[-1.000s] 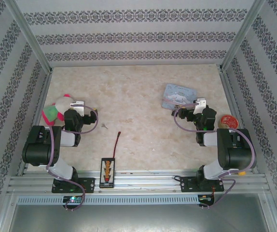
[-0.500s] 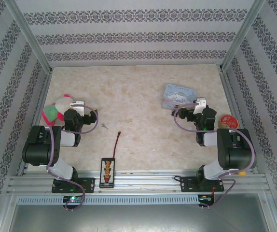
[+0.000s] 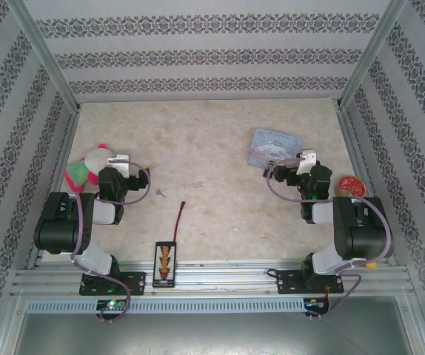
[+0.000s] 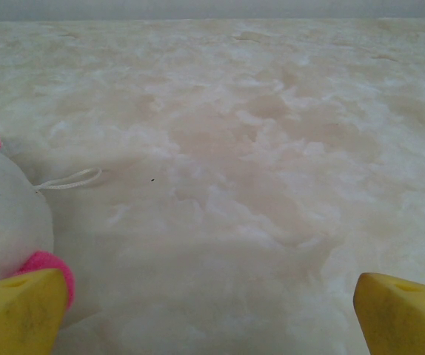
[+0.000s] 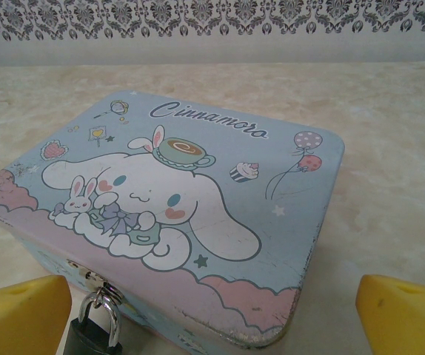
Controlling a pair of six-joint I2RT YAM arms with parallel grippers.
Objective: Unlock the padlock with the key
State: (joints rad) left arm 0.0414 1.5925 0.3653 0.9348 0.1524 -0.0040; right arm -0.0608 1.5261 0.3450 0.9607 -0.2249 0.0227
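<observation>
— Dark grey body, thin silvery shackle: that is the padlock (image 5: 94,330) as the right wrist camera records it. It is very small against the tin (image 5: 198,200), and the picture's lower edge cuts off its body.

— Location?

— It hangs at the tin's front wall, with the shackle passed through the small metal hasp under the lid's edge. The shackle is seated in the body. The yellow finger (image 5: 20,314) on the left of that view sits just beside it; whether they touch cannot be determined.

— Orientation?

— The shackle is uppermost and the body below, so the long axis runs up and down the tin's front, roughly upright.

— Any markings?

— None legible on the padlock. The pale blue and pink lid reads "Cinnamoro" in script above a white long-eared cartoon dog with a cup on its head, a small rabbit, balloons and a cupcake.

— The hands?

— The right hand (image 5: 212,325) is spread wide, facing the tin's front and gripping nothing. The left hand (image 4: 209,314) is also spread wide, low over the marbled bench (image 4: 257,148), with a white and pink plush toy (image 4: 5,214) beside one finger.

— Overhead view?

— The tin (image 3: 275,146) lies on the bench just beyond the right hand (image 3: 305,159); the padlock is just a small dark shape at its front edge there.
</observation>
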